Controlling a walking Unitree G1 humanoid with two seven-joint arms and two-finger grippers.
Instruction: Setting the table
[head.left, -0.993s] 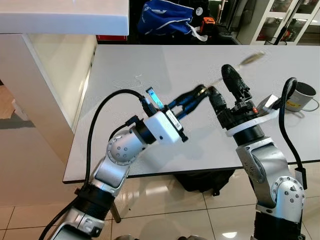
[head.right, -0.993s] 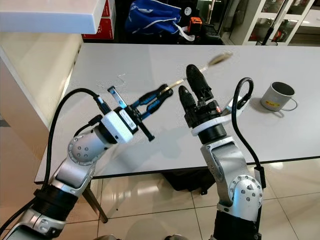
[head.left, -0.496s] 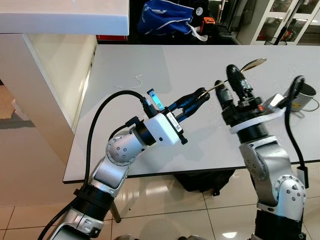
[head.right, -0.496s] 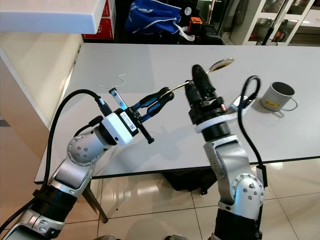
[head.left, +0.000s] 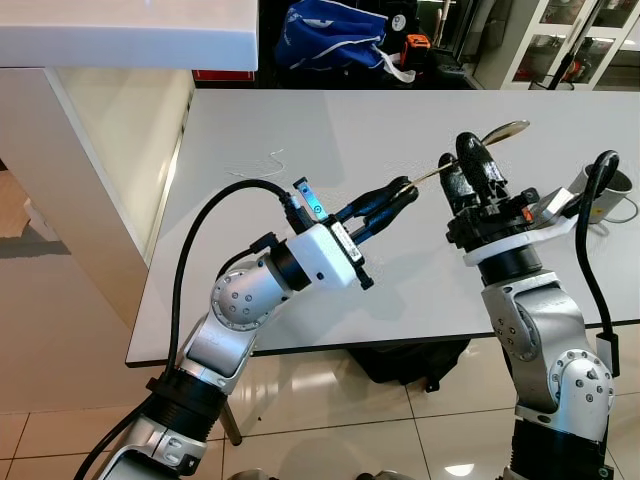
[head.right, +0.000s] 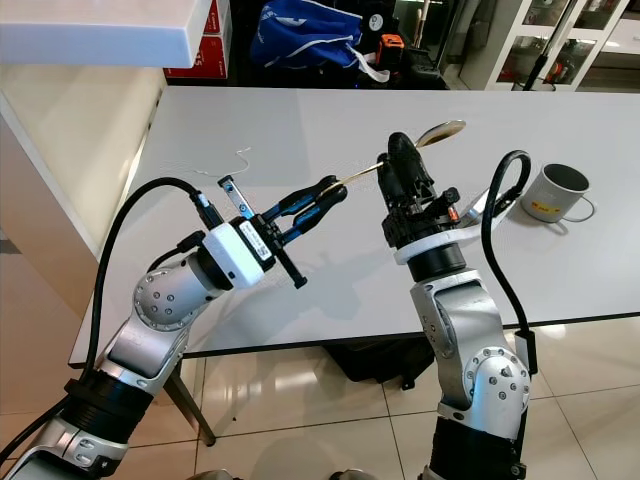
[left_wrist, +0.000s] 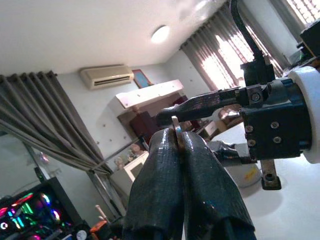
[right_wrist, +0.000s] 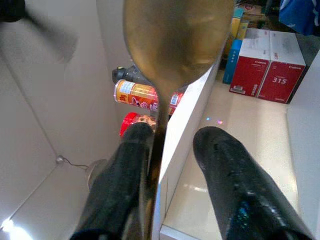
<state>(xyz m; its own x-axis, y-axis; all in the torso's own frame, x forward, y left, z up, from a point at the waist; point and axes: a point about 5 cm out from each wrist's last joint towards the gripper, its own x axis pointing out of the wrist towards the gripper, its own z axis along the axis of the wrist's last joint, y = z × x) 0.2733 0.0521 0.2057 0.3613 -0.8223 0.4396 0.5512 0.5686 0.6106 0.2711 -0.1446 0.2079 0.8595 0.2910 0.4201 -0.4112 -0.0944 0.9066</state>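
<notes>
Spoon, gold-coloured, hangs in the air above the white table, its handle end pinched between the closed fingers of the left gripper and its bowl reaching up past the right gripper. The right gripper's jaws stand apart around the handle; in the right wrist view one finger lies against the handle while the other stays clear of it. A grey mug sits on the table beyond the right gripper.
</notes>
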